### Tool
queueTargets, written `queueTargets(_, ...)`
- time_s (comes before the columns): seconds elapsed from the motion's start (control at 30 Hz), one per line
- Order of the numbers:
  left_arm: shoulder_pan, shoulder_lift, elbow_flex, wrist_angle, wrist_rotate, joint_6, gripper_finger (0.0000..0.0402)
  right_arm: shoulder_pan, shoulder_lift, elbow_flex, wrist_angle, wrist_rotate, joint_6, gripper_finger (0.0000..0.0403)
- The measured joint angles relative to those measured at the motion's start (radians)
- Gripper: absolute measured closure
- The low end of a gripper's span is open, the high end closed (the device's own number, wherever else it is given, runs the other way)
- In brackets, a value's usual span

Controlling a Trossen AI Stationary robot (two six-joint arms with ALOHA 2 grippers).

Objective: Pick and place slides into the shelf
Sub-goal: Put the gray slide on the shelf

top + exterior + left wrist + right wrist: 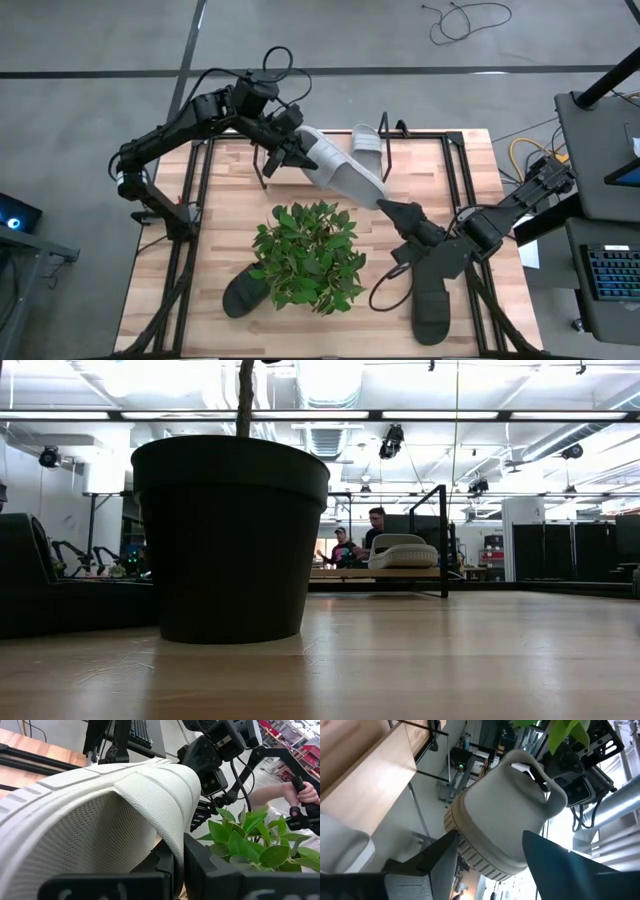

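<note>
My left gripper (300,150) (179,855) is shut on a light grey slide (342,172), held in the air over the table's far middle. My right gripper (392,210) (490,837) is open at that slide's other end (495,820), one finger on either side of it. The second light grey slide (367,141) (403,552) sits on the shelf (386,150) (443,540), a thin black rod rack by the far edge. Two black slides lie flat on the table, one near left (244,291) and one near right (435,303). My left gripper pinches the edge of the grey slide's wide strap (172,837), one finger under the strap and one outside it. It comes from the table's far left. The slide is lifted clear, slanting toward the right arm. My right gripper: I cannot tell whether its fingers touch the slide's end.
A green leafy plant (310,255) in a dark pot (230,540) stands in the table's middle, between the two black slides. People show in the room beyond the far edge, and a person's hand (302,795) shows past the plant. The black arm frames line both table sides.
</note>
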Motion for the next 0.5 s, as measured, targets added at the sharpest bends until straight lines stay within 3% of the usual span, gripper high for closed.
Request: queueTargets(0.5, 0.048, 0.000, -0.001, -0.029, 0.021, 0.036, 0.0401, 0.023, 0.000, 0.002, -0.099, 0.026, -0.021, 0.0188)
